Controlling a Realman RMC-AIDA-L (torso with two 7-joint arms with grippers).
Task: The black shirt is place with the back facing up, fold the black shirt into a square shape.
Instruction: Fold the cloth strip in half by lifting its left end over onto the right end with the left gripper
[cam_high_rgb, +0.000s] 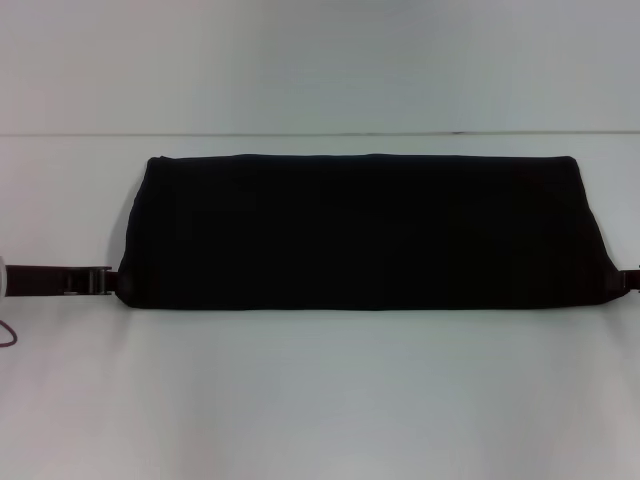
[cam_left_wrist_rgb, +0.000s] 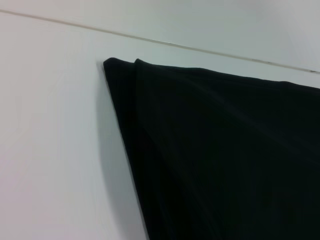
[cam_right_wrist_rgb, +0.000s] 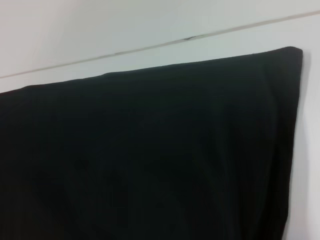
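I am holding the left gripper (cam_high_rgb: 105, 281) and right gripper (cam_high_rgb: 630, 281) at the near corners of the black shirt (cam_high_rgb: 365, 232), lying as a wide band across the white table (cam_high_rgb: 320, 400), presumably for the next fold, though I cannot tell whether either one is grasping cloth.

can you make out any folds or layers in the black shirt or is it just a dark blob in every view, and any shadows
Head view: black shirt reads as a flat dark shape with no fold detail, thin shadow along its left edge. Left wrist view: two layered edges show at the corner, soft shadow on the table. Right wrist view: faint creases only.
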